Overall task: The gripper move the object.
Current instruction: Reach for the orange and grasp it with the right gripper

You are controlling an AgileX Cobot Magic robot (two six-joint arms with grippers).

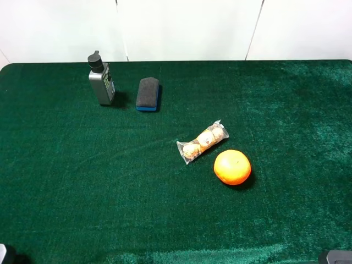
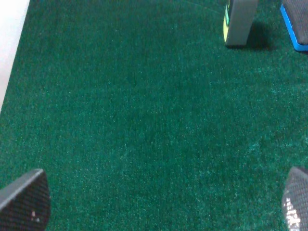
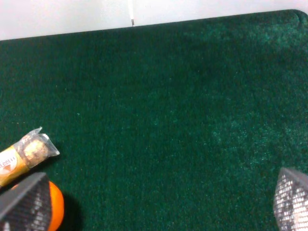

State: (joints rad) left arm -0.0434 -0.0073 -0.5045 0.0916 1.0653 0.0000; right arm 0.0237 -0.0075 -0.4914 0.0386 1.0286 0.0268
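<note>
Task is not started: the orange (image 1: 232, 166) is sitting loose on the counter (image 1: 82, 181). Right gripper (image 3: 158, 202) is hovering spread wide and empty, with the orange showing beside one fingertip, off-centre. Left gripper (image 2: 160, 199) is also spread and empty, well apart from the orange. Aligning, grasping and moving are all pending.
</note>
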